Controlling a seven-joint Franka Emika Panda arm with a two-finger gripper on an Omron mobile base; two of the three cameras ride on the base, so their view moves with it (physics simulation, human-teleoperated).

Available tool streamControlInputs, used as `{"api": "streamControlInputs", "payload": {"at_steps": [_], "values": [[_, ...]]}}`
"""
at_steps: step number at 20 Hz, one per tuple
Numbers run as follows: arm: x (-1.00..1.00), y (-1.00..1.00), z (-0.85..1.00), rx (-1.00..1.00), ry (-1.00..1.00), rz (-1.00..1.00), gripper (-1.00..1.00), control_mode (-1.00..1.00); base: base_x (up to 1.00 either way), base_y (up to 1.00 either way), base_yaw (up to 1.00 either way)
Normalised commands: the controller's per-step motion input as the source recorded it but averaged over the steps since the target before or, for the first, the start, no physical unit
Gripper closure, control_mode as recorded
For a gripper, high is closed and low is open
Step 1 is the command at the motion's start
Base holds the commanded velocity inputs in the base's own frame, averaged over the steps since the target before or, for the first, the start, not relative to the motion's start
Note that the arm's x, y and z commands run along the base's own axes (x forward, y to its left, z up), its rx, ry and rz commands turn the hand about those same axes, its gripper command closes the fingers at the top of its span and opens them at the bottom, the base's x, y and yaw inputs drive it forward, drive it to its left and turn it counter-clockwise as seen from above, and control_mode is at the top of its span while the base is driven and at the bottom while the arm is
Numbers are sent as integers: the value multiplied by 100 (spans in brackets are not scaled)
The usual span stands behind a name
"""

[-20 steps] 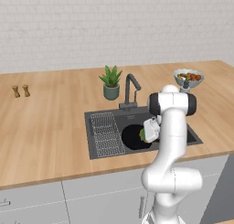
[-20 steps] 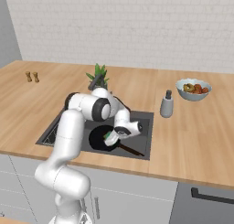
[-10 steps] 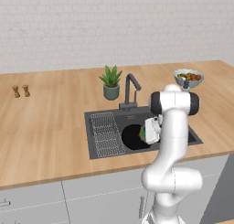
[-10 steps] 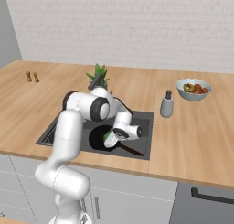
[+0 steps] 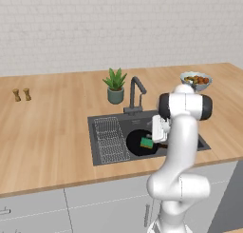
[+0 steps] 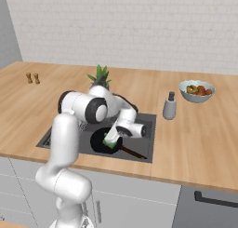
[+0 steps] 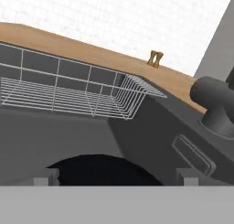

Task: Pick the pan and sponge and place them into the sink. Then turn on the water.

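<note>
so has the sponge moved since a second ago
Yes. The sponge now lies on the pan in the sink, lower and clear of the faucet, free of the open gripper.

Bright, even rendered light, faint soft shadows, slightly blurry, no glare.

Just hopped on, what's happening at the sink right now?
The arm is down in the sink, its gripper open just above the sponge, which lies on the pan in the basin. Both items are in. No water runs from the faucet, so turning it on is what's left.
</note>
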Motion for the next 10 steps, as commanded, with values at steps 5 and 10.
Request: {"api": "streamControlInputs", "payload": {"at_steps": [5,10], "values": [[-17,-11,80,19,-11,-9,-100,-100,0,0,0],[-20,-9,60,18,-13,-20,-100,-100,0,0,0]]}}
